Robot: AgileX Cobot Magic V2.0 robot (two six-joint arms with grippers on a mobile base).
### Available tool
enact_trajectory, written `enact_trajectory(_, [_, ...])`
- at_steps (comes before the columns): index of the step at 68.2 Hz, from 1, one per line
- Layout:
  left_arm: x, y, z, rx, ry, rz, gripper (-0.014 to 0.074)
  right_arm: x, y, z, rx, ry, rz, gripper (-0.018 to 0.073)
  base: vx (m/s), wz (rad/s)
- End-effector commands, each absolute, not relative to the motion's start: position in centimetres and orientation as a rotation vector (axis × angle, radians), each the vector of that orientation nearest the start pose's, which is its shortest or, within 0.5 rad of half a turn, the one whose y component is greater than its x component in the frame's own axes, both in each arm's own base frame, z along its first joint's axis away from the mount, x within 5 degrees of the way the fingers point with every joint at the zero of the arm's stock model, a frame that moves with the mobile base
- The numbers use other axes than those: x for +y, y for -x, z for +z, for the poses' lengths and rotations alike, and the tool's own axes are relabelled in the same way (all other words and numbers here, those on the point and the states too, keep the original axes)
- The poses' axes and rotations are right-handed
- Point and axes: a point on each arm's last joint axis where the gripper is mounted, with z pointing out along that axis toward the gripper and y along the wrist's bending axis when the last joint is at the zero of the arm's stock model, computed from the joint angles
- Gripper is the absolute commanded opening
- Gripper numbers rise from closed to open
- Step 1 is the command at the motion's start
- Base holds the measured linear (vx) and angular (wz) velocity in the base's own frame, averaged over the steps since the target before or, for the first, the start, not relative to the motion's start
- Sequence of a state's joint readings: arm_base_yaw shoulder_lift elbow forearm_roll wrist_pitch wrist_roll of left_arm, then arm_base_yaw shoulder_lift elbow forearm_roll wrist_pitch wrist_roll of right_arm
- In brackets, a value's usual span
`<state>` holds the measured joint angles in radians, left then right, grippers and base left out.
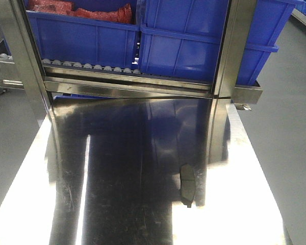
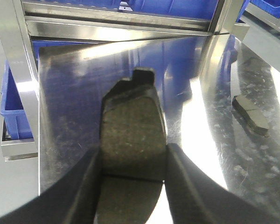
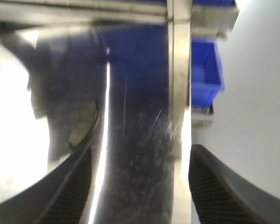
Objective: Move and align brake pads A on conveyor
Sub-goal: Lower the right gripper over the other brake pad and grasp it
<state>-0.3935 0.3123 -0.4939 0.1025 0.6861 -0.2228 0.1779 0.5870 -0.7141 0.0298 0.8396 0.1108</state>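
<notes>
In the left wrist view, my left gripper is shut on a brake pad, its fingers pressing the pad's long sides at the middle groove. The pad is held above the shiny steel table, with its end tab pointing away from me. A second brake pad lies flat on the table to the right, also seen in the front view as a brake pad. My right gripper is open with nothing between its fingers, above the table's right side. A blurred grey shape lies by its left finger. The conveyor is in view.
Blue bins stand on a steel roller rack at the far end of the table. Steel uprights rise at the rack's corners. Grey floor lies past the table's right edge, and a blue bin sits low beyond it.
</notes>
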Motion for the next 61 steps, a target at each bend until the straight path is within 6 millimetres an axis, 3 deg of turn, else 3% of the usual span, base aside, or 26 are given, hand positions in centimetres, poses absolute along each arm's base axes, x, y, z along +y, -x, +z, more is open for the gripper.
enact_trajectory(1, [-2.0,-6.2,31.4,1.874,-0.2,-0.319,-0.0006,2.6,-13.0,34.4,2.263,0.051,0.217,0.0431,0.0,0.0])
enact_trajectory(10, [-2.0,-6.2,31.4,1.874,-0.2,-0.319,-0.0006,3.4,-16.8,33.2,2.428,0.048,0.207,0.0428,0.0,0.0])
enact_trajectory(23, [-2.0,-6.2,31.4,1.874,-0.2,-0.319,-0.0006,4.1,-21.1,29.7,2.643,0.047,0.174,0.0428,0.0,0.0])
enact_trajectory(38, [-2.0,-6.2,31.4,1.875,-0.2,-0.318,-0.0006,5.0,-23.8,25.8,2.804,0.023,0.162,0.0428,0.0,0.0])
enact_trajectory(46, [-2.0,-6.2,31.4,1.875,-0.2,-0.318,-0.0006,6.9,-25.2,24.4,2.861,0.055,0.168,0.0428,0.0,0.0])
enact_trajectory(61, [-2.0,-6.2,31.4,1.875,-0.2,-0.318,-0.0006,11.3,-28.0,24.5,2.857,0.045,0.197,0.0429,0.0,0.0])
